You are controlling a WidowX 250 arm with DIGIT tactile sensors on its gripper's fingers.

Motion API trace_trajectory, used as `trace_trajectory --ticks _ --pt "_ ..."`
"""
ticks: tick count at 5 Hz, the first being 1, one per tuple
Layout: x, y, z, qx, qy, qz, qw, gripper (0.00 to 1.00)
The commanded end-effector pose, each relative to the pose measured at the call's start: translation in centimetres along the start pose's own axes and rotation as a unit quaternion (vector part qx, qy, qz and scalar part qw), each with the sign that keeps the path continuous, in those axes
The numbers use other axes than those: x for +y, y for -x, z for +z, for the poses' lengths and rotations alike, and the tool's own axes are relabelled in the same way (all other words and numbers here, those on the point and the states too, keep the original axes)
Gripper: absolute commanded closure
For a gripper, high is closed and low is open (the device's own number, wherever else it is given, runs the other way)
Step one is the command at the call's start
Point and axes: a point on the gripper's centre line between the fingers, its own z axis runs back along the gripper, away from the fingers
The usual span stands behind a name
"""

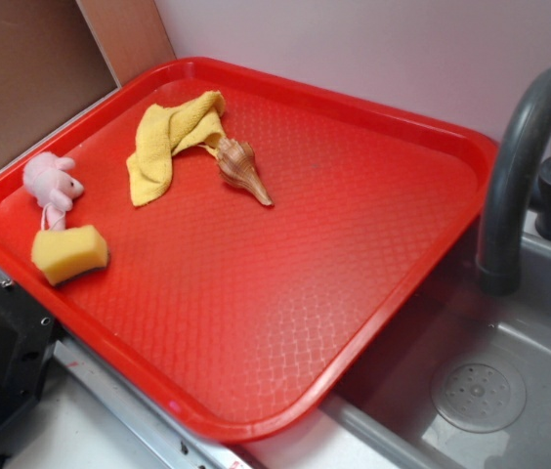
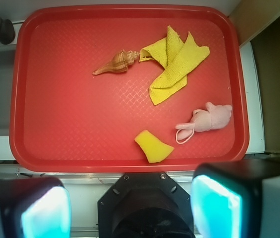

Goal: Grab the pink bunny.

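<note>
Gripper point(image 2: 130, 208) sits high above the near edge of the red tray point(image 2: 18, 99), fingers spread wide with nothing between them; released, likely parked for an overview before descent. Landmark: tray. Nearest on it, by the near rim, a yellow sponge point(image 2: 153, 147). Just beyond and to its side, close to the tray's corner rim, lies the pink bunny point(image 2: 207, 120) on its side, a thin loop trailing toward the sponge. Sponge and bunny are close but seem apart; a wide approach might clip the sponge or the rim. Farther in, a crumpled yellow cloth point(image 2: 175, 62), with a brown seashell point(image 2: 117, 62) touching its corner. Both well clear of the bunny. Beyond the tray's left side, a sink with a grey faucet point(image 1: 525, 156).
</note>
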Motion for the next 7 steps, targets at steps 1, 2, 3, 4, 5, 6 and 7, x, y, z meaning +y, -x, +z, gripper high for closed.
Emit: trace_trajectory --ticks 1,2,3,4,5,6,7 --pt "0.0 0.0 0.0 0.0 0.0 0.0 1.0 0.0" --pt "1.2 -1.0 -1.4 -0.078 -0.011 0.121 0.99 0.0" --pt "3.1 -2.1 -3.6 -0.127 -0.012 0.242 0.962 0.0" --pt "5.4 -2.4 -5.6 -0.159 -0.039 0.356 0.92 0.0" --pt "8.5 -2.5 -8.4 -0.171 -0.066 0.465 0.866 0.0" --pt "11.0 -2.5 -11.4 -0.173 -0.137 0.53 0.819 0.0" --pt "14.1 -2.6 -16.3 -0.154 -0.158 0.519 0.826 0.0"
